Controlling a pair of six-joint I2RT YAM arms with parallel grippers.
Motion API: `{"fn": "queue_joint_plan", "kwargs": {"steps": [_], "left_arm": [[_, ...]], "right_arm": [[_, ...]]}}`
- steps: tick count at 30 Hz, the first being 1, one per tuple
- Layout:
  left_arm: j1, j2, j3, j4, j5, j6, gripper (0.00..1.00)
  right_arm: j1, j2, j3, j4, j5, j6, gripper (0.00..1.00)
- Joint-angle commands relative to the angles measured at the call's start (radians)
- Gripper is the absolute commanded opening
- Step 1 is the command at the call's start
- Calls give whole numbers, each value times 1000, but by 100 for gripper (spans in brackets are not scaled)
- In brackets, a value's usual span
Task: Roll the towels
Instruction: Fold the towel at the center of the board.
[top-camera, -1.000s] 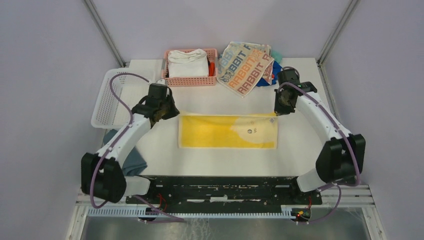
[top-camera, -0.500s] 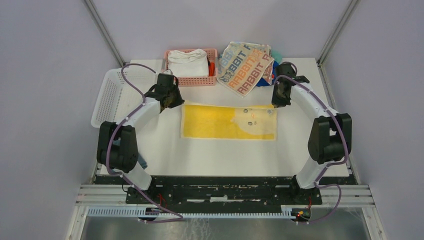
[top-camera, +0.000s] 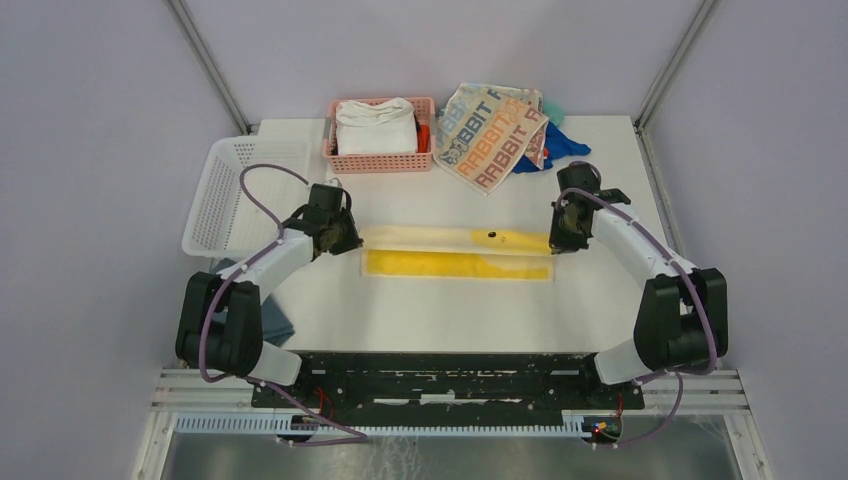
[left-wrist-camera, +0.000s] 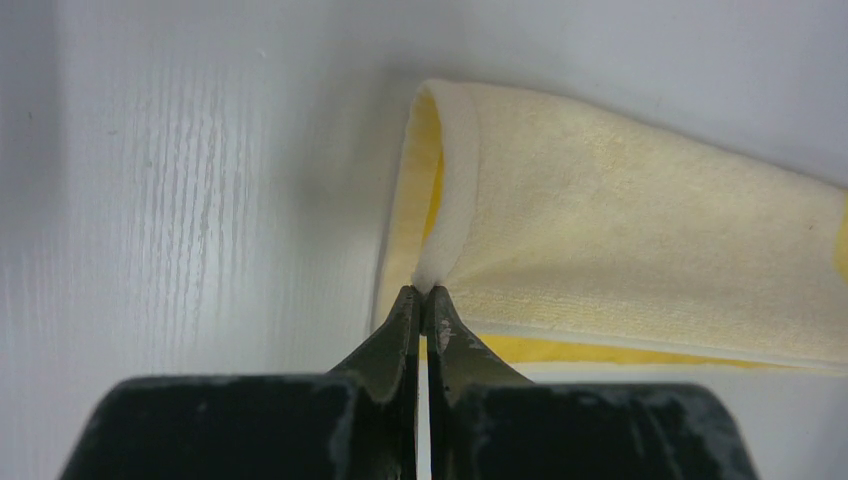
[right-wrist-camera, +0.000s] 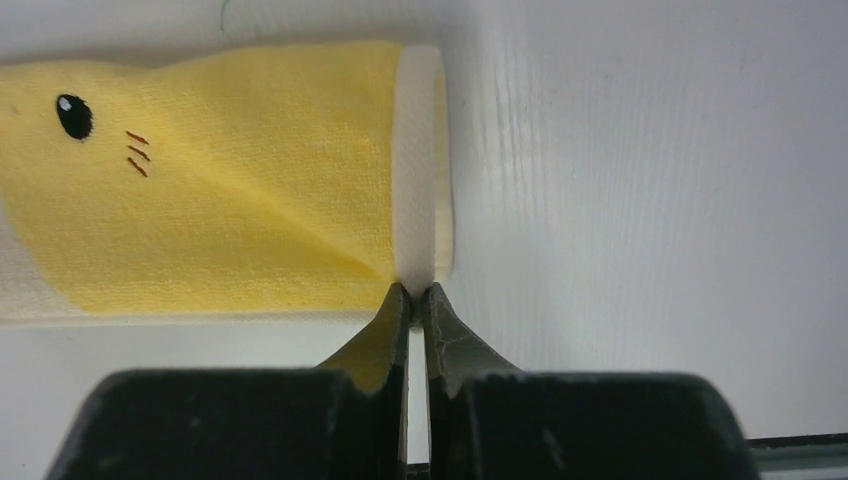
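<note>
Both clamped on yellow towel (top-camera: 455, 265) corners: L end effector (left-wrist-camera: 421, 300), R end effector (right-wrist-camera: 418, 298) (folded).

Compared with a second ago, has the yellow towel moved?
Yes. The yellow towel is now doubled into a narrower strip, its near edge farther from the black base rail and nearer the pink basket.

Half-folded yellow towel (top-camera: 457, 263) lying crosswise, RABBIT towel (top-camera: 492, 135) spread behind
</note>
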Motion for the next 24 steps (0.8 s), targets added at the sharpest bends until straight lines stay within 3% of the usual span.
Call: {"fn": "queue_joint_plan", "kwargs": {"steps": [1,8,15,20,24], "left_arm": [[6,-31,-63,21,-7,-37,3],[6,2,-137,79,-9,-56,3],[-3,40,-164,117,-6,-72,3],[-10,52,-175,116,-6,-77,3],[-23,17,-190,105,-11,-89,3]], "right_arm": [[-5,-38,-83,13,5,24,2],[-5,-4,-198,85,-21,67,1],[-5,100,-214,124,-1,72,0],[-5,108,-222,131,14,71,9],[-5,63,-223,122,49,68,10]]}}
